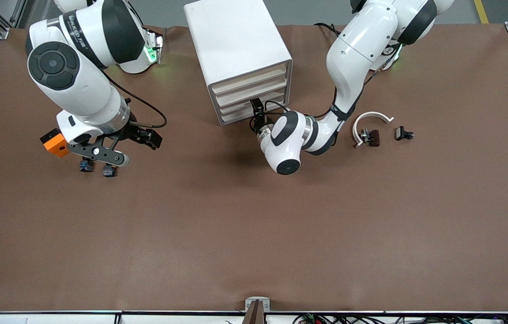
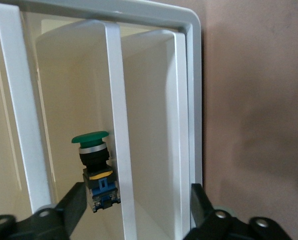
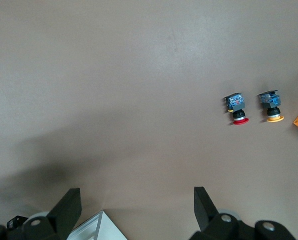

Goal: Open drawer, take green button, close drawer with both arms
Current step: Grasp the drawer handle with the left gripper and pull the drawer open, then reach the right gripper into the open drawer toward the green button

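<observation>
The green-capped button (image 2: 94, 165) stands inside a compartment of the white drawer cabinet (image 1: 240, 58), visible in the left wrist view only. My left gripper (image 2: 137, 192) is open at the cabinet's front (image 1: 257, 110). Its fingers (image 2: 74, 205) straddle a white front bar (image 2: 120, 125) and the frame's edge, touching neither as far as I can see. The drawers look pushed in from the front view. My right gripper (image 1: 151, 137) hangs open over bare table toward the right arm's end, with nothing between its fingers (image 3: 137, 200).
A red-capped button (image 3: 237, 111) and a yellow-capped one (image 3: 271, 107) lie on the brown table below the right arm. Toward the left arm's end lie a white curved piece (image 1: 371, 121), a dark clip (image 1: 369, 137) and a small black part (image 1: 403, 133).
</observation>
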`<state>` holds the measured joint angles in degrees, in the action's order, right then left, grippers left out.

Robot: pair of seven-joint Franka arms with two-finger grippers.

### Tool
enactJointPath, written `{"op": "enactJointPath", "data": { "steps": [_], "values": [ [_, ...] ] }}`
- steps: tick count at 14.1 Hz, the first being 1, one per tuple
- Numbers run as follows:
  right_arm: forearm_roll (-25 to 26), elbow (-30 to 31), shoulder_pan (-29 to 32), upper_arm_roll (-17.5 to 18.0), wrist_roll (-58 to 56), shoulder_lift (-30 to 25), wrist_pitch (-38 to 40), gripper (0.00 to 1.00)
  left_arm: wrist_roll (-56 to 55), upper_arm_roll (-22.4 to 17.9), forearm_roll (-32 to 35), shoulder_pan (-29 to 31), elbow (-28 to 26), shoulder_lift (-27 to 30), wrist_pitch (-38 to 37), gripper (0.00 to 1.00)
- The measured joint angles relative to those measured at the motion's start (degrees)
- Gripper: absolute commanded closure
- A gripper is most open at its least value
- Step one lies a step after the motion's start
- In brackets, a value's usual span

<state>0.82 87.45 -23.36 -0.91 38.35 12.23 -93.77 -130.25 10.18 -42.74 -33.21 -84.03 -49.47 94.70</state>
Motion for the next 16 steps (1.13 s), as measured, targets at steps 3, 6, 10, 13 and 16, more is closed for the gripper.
{"op": "enactJointPath", "data": {
  "steps": [3,6,10,13,16],
  "values": [
    [0.00,0.00,0.00,0.00,0.00,0.02,0.00,0.00,0.00,0.02,-0.29,-0.26,-0.04,-0.73,-0.05,0.43],
    [0.00,0.00,-0.07,0.01,0.00,0.02,0.01,0.00,0.00,0.01,-2.30,-0.24,-0.05,-1.31,-0.22,0.42],
    [0.00,0.00,-0.11,0.01,0.00,0.02,0.01,0.00,0.00,0.04,-4.29,-0.40,-0.05,-1.77,-1.59,0.59],
    [0.00,0.00,-0.11,0.02,0.00,0.03,0.02,0.00,0.00,0.06,-4.45,-0.80,-0.05,-1.81,-1.99,0.74],
    [0.00,0.00,-0.12,0.01,0.00,0.03,0.02,0.00,0.00,0.06,-4.52,-1.22,-0.07,-2.27,-2.00,0.92]
  ]
}}
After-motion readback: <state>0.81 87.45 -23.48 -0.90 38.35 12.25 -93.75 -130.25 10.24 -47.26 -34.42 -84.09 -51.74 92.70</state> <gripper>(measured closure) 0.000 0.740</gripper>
